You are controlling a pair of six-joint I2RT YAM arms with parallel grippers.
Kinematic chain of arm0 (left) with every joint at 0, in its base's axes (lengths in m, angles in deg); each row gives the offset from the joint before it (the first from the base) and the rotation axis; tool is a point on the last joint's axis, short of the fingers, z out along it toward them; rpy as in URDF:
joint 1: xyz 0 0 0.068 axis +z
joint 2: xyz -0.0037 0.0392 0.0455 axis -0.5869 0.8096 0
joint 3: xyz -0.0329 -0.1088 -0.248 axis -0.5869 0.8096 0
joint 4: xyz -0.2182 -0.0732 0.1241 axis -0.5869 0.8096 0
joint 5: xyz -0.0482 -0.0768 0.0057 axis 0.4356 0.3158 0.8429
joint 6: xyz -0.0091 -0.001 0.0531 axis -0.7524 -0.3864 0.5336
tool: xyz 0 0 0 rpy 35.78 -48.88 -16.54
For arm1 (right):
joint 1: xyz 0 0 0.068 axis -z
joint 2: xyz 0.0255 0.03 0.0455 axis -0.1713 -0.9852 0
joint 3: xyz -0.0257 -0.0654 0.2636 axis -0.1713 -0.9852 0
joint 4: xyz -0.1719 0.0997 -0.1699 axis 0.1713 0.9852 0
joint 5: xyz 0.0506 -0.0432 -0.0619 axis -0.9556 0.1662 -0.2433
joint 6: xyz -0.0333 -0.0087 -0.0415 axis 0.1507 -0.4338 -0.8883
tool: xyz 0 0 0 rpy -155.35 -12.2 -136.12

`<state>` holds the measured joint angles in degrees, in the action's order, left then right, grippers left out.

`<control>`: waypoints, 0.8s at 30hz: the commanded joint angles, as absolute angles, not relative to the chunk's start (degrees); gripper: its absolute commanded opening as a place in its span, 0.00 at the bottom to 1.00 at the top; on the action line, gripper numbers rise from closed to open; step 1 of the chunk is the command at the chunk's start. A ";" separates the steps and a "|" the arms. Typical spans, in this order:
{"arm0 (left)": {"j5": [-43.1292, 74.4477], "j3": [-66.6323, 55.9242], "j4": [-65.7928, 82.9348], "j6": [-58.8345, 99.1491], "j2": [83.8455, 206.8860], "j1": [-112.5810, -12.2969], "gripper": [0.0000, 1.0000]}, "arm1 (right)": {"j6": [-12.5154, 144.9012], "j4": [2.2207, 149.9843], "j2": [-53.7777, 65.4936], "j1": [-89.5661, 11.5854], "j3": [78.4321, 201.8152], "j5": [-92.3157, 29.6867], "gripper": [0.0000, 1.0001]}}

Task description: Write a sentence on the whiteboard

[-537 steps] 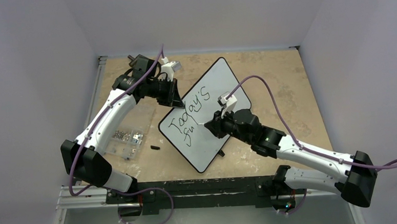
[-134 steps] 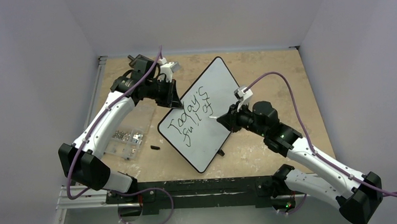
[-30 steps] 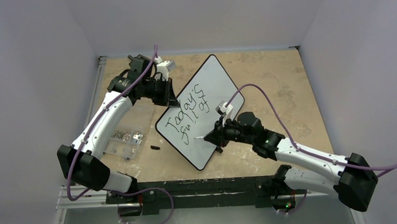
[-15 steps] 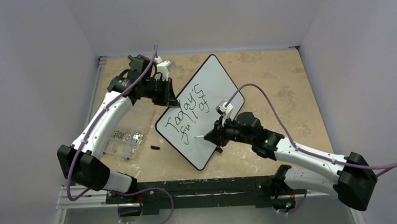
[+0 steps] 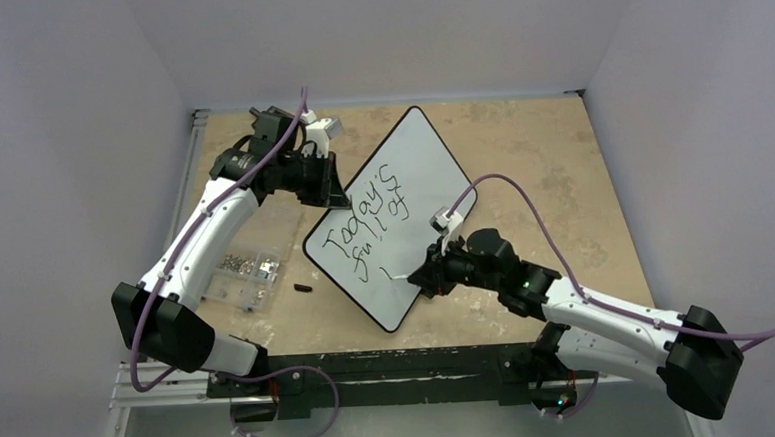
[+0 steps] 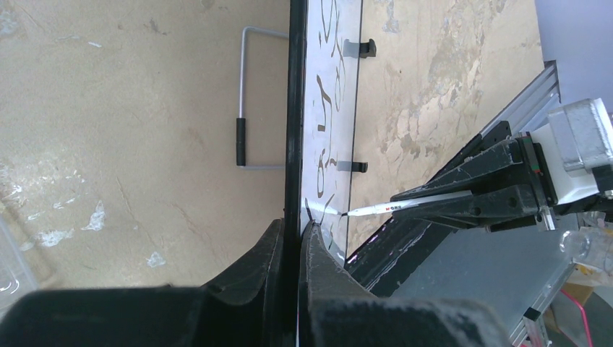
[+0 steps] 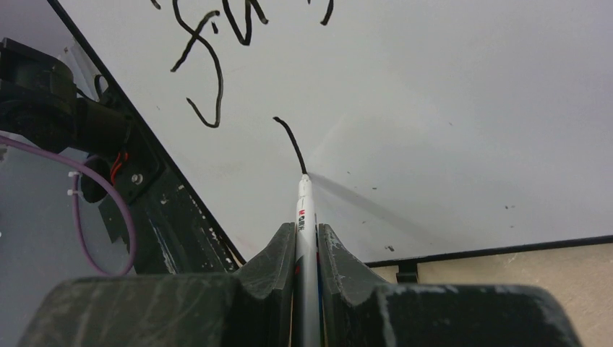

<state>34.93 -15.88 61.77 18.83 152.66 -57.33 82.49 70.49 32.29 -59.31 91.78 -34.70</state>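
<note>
The whiteboard (image 5: 423, 162) stands tilted in mid-table, its black rim (image 6: 295, 108) edge-on in the left wrist view. My left gripper (image 5: 338, 197) (image 6: 293, 225) is shut on that rim at the board's left edge. The sentence (image 5: 369, 224) reads "Today's full of" in two slanted lines. My right gripper (image 5: 425, 275) (image 7: 307, 230) is shut on a white marker (image 7: 303, 206) (image 6: 376, 210). The marker's tip touches the whiteboard (image 7: 448, 101) at the end of a short fresh stroke (image 7: 289, 141) below the word "full" (image 7: 209, 72).
A clear plastic box of screws (image 5: 249, 269) lies left of the board, with a small black cap (image 5: 301, 287) beside it. A wire stand (image 6: 246, 101) lies on the table behind the board. The arms' mounting rail (image 5: 371, 365) runs along the near edge.
The right gripper has slid down and slightly right over the last second, the marker leaving a short new stroke under "full". The left gripper and the board have stayed put.
</note>
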 commanded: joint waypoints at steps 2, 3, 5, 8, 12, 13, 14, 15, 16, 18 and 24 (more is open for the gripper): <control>23.27 -16.63 60.68 20.93 151.96 -55.54 0.00 | 85.52 71.34 33.72 -59.43 89.55 -33.34 0.00; 23.22 -16.63 60.64 20.93 151.92 -55.54 0.00 | 85.65 71.45 33.80 -59.43 89.43 -33.24 0.00; 23.27 -16.61 60.68 20.92 151.85 -55.51 0.00 | 85.75 71.54 33.94 -59.43 89.34 -33.23 0.00; 23.22 -16.59 60.68 20.93 151.79 -55.54 0.00 | 85.52 71.76 33.58 -59.44 89.99 -33.17 0.00; 23.21 -16.59 60.68 20.93 151.79 -55.50 0.00 | 84.55 72.15 32.94 -59.43 91.57 -32.93 0.00; 23.18 -16.57 60.68 20.93 151.79 -55.53 0.00 | 84.30 72.21 32.83 -59.43 92.00 -32.84 0.00; 23.20 -16.59 60.68 20.93 151.81 -55.54 0.00 | 83.95 72.35 32.68 -59.43 92.39 -32.74 0.00; 23.22 -16.59 60.67 20.93 151.80 -55.47 0.00 | 83.56 72.46 32.44 -59.43 92.94 -32.61 0.00; 23.23 -16.59 60.68 20.93 151.86 -55.48 0.00 | 83.33 72.65 32.26 -59.43 93.50 -32.49 0.00; 23.22 -16.57 60.68 20.93 151.78 -55.54 0.00 | 82.61 73.12 31.63 -59.43 94.73 -32.16 0.00; 23.35 -16.51 60.67 20.84 151.78 -55.49 0.00 | 80.98 73.96 30.08 -59.44 97.74 -31.27 0.00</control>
